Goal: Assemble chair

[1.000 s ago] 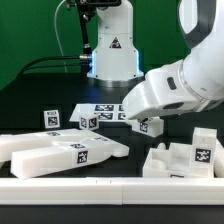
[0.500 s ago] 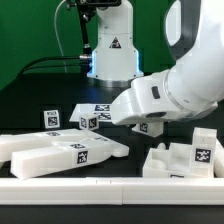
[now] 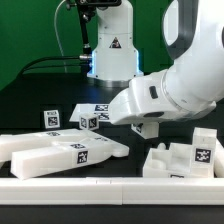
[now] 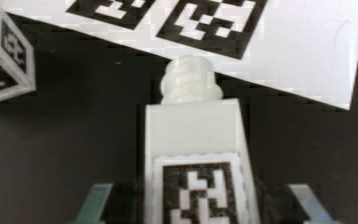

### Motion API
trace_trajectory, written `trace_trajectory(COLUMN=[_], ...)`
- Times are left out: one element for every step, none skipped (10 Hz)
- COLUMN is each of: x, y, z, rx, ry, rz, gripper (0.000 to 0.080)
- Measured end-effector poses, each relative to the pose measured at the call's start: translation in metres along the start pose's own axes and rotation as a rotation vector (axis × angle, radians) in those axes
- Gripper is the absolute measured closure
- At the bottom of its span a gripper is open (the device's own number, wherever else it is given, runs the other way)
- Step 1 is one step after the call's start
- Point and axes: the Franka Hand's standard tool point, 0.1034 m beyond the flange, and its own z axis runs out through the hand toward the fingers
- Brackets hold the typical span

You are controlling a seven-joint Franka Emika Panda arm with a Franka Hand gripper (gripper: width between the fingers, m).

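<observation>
Grasp step: my jaws are closed on a tagged, peg-tipped chair part [image 4: 197,130] lying on the desk [image 3: 25,115], right of centre in the exterior view, near the marker board [image 4: 300,62]. Next: lift.

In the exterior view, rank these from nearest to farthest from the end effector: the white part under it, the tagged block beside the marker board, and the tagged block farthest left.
1. White part: right at the end effector, between its fingers.
2. Tagged block beside the marker board: toward the exterior view's left.
3. Leftmost tagged block: farther left again.
</observation>
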Motion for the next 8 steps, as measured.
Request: trace_trajectory(x=[0.000,-0.003,-0.013,-0.015,-0.017,-0.024,-0.025,-0.027], y=[0.001,0.002,0.007,0.014,0.020,0.032,0.035,0.032], z=[0.000,-0.005,-0.022,-0.041,-0.058,-0.073,-0.072,-0.066], rx=[0.001,0.015,0.056,0.093,0.120,0.107,0.075,0.082], ry=[0.003,0.003,-0.039,-0.032,0.026,0.101,0.189,0.218], rz=[0.001,0.010,0.046,0.079,0.092,0.071,0.051,0.065], gripper=[0.0517,0.0517,0.0517,0.0517,0.0517,0.0515,0.0515,0.0515])
